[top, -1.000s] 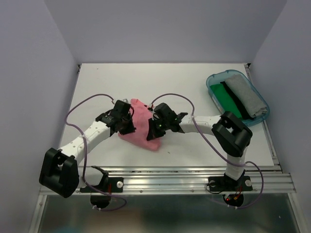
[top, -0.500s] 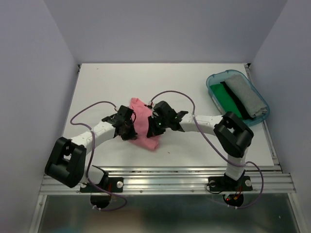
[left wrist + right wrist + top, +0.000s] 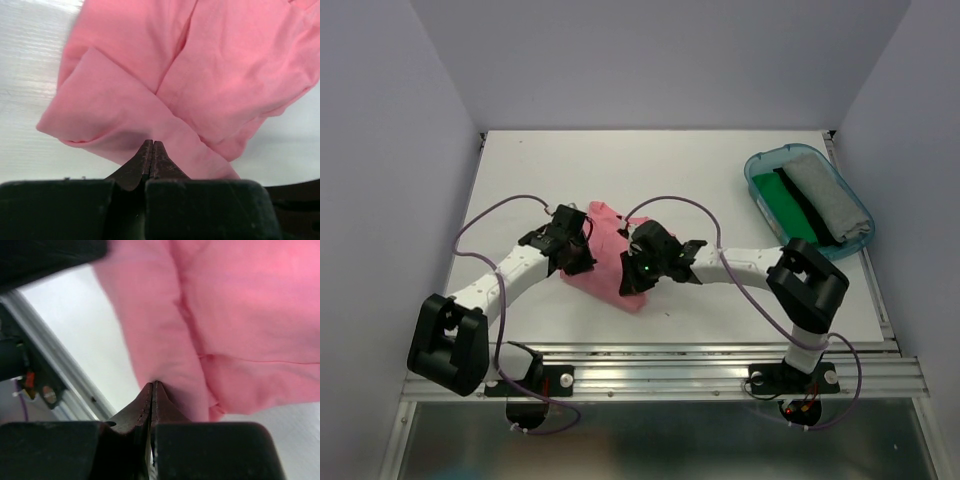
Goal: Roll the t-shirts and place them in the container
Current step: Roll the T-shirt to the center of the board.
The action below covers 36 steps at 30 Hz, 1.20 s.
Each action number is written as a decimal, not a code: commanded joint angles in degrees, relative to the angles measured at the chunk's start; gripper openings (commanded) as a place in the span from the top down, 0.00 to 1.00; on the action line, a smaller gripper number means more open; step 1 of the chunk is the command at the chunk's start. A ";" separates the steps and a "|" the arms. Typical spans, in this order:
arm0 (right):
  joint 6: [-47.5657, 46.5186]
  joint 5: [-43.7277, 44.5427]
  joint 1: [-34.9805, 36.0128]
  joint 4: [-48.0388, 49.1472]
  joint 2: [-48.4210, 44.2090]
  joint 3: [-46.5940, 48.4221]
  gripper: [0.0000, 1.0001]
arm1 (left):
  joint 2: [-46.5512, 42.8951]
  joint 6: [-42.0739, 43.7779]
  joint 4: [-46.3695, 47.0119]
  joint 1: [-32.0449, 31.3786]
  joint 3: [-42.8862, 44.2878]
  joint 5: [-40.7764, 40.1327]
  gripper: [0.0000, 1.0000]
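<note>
A crumpled salmon-pink t-shirt lies bunched on the white table, between my two grippers. My left gripper is at its left edge, jaws shut, with a fold of the pink cloth pinched at the tips. On the shirt's right side my right gripper is also shut, and the cloth puckers where it meets the closed tips. Three more t-shirts, one green, one black and one grey, lie folded in a tub.
A translucent teal tub stands at the back right of the table. A metal rail runs along the near edge, with both arm bases on it. Grey walls close in the left, back and right sides.
The left arm's elbow shifted a little in and back out to the left. The right gripper shifted a little left and nearer. The pink shirt stayed bunched between them.
</note>
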 commanded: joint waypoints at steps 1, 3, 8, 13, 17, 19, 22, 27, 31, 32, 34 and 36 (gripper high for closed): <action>-0.75 4.50 -0.10 1.48 2.83 -1.52 0.99 | 0.21 1.48 0.74 2.16 -2.26 -1.26 1.00; -1.28 5.55 -0.10 1.56 3.89 -1.96 0.99 | 1.52 1.66 1.79 2.95 -3.58 -0.56 1.00; -2.60 5.38 -0.10 1.48 6.88 -1.87 0.99 | 4.77 1.05 3.64 3.66 -5.35 -0.56 1.00; -3.56 6.53 -0.10 0.87 5.74 -2.22 0.99 | 4.78 0.96 3.47 5.59 -4.74 -1.44 1.00; -4.35 6.79 -0.10 -0.37 3.81 -2.57 0.99 | 0.58 2.10 1.10 7.70 -1.75 -2.66 1.00; -4.53 6.44 -0.10 -0.28 0.58 -3.27 0.99 | -0.75 2.97 -0.74 8.49 0.61 -3.45 1.00; -4.80 7.31 -0.10 -1.42 -2.86 -3.80 0.99 | -2.08 3.77 -2.32 9.10 2.29 -4.16 1.00; -4.27 7.50 -0.10 -4.32 -6.91 -4.15 0.99 | 0.02 4.30 -0.66 10.34 0.02 -3.29 1.00; -3.48 8.02 -0.10 -3.89 -6.04 -6.44 0.99 | 1.79 3.68 2.50 10.43 -2.45 -1.00 1.00; -3.48 8.02 -0.10 -3.36 -5.51 -6.96 0.99 | 2.14 3.60 2.85 10.43 -2.62 -0.91 1.00; -3.48 8.20 -0.10 -2.22 -3.41 -7.84 0.99 | 2.84 3.51 3.21 10.43 -2.80 -1.08 1.00; -3.83 8.11 -0.10 -2.22 -2.09 -7.85 0.99 | 3.46 3.59 3.38 10.43 -2.71 -1.26 1.00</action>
